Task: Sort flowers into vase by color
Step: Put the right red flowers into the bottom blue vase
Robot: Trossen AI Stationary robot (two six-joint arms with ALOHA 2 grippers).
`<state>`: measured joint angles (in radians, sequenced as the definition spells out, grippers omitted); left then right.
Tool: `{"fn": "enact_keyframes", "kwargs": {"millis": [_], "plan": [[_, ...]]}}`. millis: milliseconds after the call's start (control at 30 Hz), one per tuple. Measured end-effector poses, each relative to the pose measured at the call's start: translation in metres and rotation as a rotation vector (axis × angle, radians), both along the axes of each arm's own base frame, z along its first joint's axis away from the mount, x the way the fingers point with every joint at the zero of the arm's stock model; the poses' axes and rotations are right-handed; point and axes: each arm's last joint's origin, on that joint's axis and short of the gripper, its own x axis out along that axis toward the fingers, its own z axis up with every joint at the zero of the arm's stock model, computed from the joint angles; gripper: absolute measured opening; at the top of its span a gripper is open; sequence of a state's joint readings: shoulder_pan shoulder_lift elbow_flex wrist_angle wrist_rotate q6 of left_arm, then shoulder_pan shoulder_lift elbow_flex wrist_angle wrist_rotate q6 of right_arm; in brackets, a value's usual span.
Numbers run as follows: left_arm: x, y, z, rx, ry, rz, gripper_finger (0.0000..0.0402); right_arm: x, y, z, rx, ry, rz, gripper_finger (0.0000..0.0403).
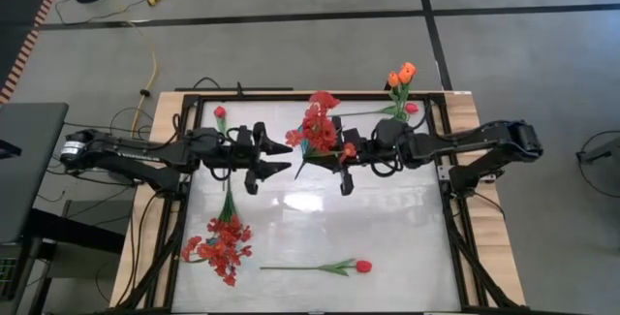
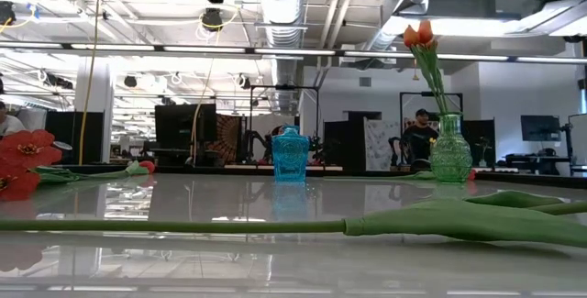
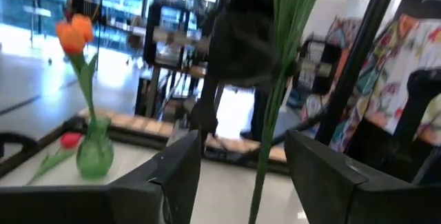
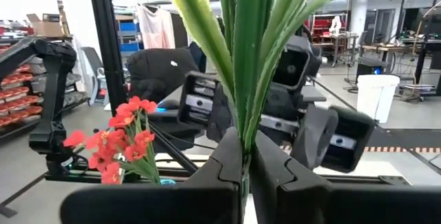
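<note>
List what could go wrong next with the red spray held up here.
1. Only the right tool clamps the stem of the red spray; it could swivel or slip.
2. The stem runs between the open fingers of the left tool; a sideways retreat might snag it.
3. The green vase stands near the right arm; a swing could topple it.

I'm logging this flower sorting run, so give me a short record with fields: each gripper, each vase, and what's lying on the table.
left gripper: jaws open, one on either side of a green stem, not gripping it
right gripper: jaws shut on the stems of a red spray, over the table's far middle
green vase: holds orange tulips
blue vase: nothing seen in it
lying on the table: second red spray, red tulip
</note>
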<state>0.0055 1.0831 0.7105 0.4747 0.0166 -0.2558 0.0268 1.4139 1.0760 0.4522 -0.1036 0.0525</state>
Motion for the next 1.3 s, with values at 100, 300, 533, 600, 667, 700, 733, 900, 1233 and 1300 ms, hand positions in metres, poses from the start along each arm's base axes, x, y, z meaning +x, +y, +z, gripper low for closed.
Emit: {"fn": "enact_keyframes", "kwargs": {"millis": [100, 300, 533, 600, 667, 700, 733, 900, 1233, 1300], "plan": [[0.000, 0.000, 0.004, 0.013, -0.047, 0.004, 0.0197, 0.000, -0.004, 0.000, 0.006, -0.001, -0.010, 0.0035], [-0.002, 0.000, 0.010, 0.031, -0.106, 0.008, 0.0197, 0.000, -0.012, -0.001, 0.077, 0.014, -0.028, 0.0035], [-0.002, 0.003, 0.013, 0.017, -0.129, 0.094, 0.0197, 0.000, -0.013, -0.003, 0.078, 0.041, -0.033, 0.0035], [-0.001, 0.003, 0.019, 0.016, -0.115, 0.108, 0.0197, 0.001, -0.013, -0.005, 0.078, 0.067, -0.034, 0.0035], [0.001, 0.003, 0.026, 0.018, -0.079, 0.114, 0.0197, 0.001, -0.014, -0.007, 0.078, 0.081, -0.036, 0.0035], [0.004, 0.003, 0.030, 0.020, -0.058, 0.115, 0.0197, 0.001, -0.014, -0.007, 0.078, 0.083, -0.037, 0.0035], [0.006, 0.003, 0.033, 0.025, -0.029, 0.119, 0.0197, 0.001, -0.014, -0.007, 0.076, 0.083, -0.037, 0.0035], [0.016, 0.005, 0.042, 0.049, 0.075, 0.135, 0.0197, 0.001, -0.015, -0.007, 0.071, 0.085, -0.040, 0.0035], [0.040, 0.006, 0.052, 0.078, 0.085, 0.100, 0.0197, 0.001, -0.018, -0.010, 0.070, 0.109, -0.054, 0.0035], [0.040, 0.008, 0.053, 0.072, 0.088, 0.106, 0.0197, 0.001, -0.018, -0.010, 0.071, 0.113, -0.055, 0.0035]]}}
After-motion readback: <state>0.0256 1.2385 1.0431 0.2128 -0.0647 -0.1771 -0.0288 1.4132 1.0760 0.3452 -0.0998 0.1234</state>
